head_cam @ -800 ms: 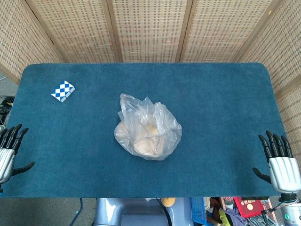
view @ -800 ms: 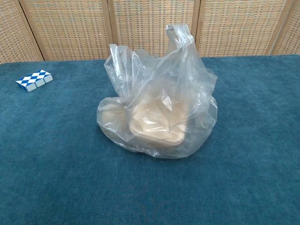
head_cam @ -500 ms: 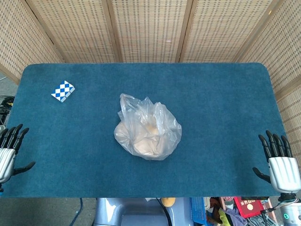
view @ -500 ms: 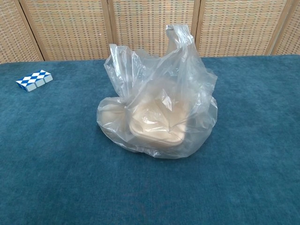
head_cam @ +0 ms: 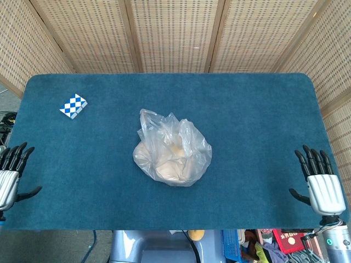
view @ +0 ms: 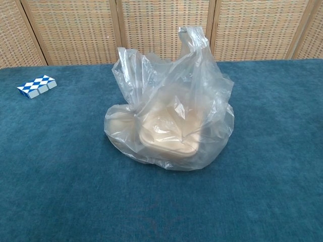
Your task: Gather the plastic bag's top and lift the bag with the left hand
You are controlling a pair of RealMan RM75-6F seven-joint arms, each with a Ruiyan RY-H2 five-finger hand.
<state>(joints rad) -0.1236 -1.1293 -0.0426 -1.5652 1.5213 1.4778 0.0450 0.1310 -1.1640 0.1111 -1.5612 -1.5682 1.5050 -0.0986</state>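
A clear plastic bag [head_cam: 171, 155] [view: 171, 118] with pale rounded things inside sits at the middle of the blue table [head_cam: 252, 120]. Its top stands loose and ungathered. My left hand [head_cam: 9, 176] lies at the table's near left edge, fingers spread, holding nothing and far from the bag. At the near right edge my right hand [head_cam: 319, 183] is likewise spread and empty. Neither hand shows in the chest view.
A small blue-and-white chequered block [head_cam: 73, 105] [view: 37, 85] lies on the table at the far left. Woven wicker screens [head_cam: 175, 33] stand behind the table. Clutter shows on the floor below the near edge.
My right hand has shifted slightly forward and inward along the near right edge. The left hand and the bag have barely moved.
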